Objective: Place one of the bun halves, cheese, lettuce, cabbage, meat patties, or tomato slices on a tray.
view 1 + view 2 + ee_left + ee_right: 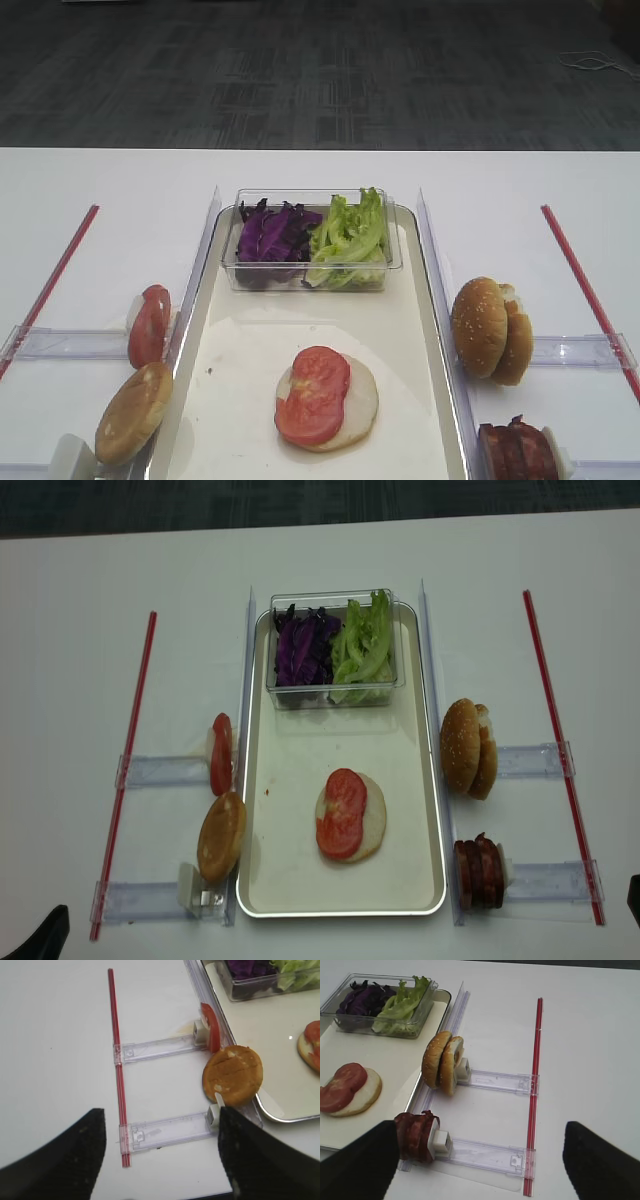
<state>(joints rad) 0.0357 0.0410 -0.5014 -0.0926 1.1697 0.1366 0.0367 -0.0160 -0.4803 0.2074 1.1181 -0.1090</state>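
Silvery metal tray (430, 810): cream bun disc (374, 820) mid-floor bearing overhanging red tomato slices (342, 813), liable to slide; both grippers (160, 1160) (480, 1160) spread, empty.

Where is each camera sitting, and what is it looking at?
Exterior high: high up, in front, facing down across the tray; no robot parts.
Realsense: overhead, looking down; dark end effector tips at the bottom corners.
Right wrist: on the right arm, facing the meat patties; open right end effector fingers frame it.
Left wrist: on the left arm, facing a bun half; open left end effector.
All share the tray.
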